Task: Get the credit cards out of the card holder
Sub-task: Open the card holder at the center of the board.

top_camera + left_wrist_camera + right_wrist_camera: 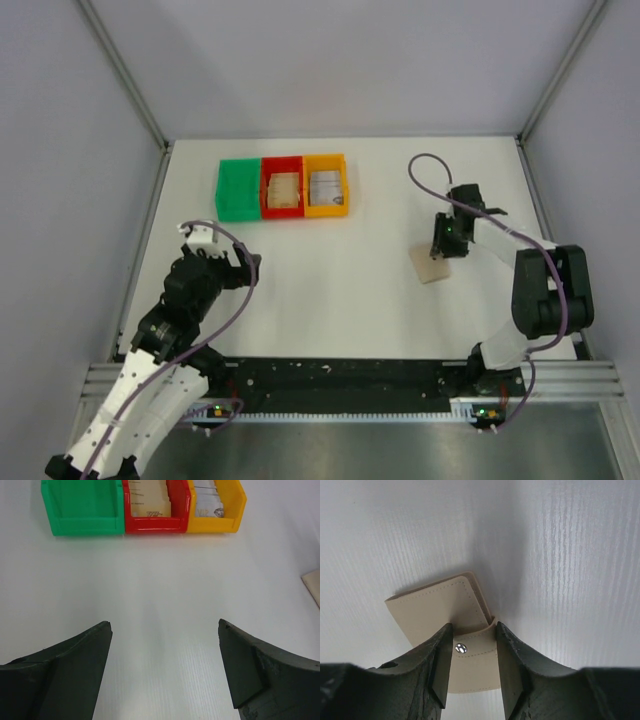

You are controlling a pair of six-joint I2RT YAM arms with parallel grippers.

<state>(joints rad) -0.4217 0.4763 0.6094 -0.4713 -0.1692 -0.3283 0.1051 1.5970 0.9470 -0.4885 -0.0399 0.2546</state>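
Observation:
The card holder (pixel 433 266), a tan wallet with a snap strap, lies closed on the white table at the right. In the right wrist view the card holder (pixel 440 610) has its strap between my fingers. My right gripper (pixel 474 630) pinches that strap from both sides, beside the metal snap (pixel 461 648). From above, the right gripper (pixel 440 250) stands over the wallet's far edge. Tan credit cards (pixel 284 188) lie in the red bin, grey ones (pixel 325 185) in the orange bin. My left gripper (pixel 165 623) hovers open over bare table, holding nothing.
Green bin (pixel 238 190), red bin (pixel 268 205) and orange bin (pixel 326 210) stand in a row at the back centre. The green bin (pixel 82 505) looks empty. Grey walls close the table on three sides.

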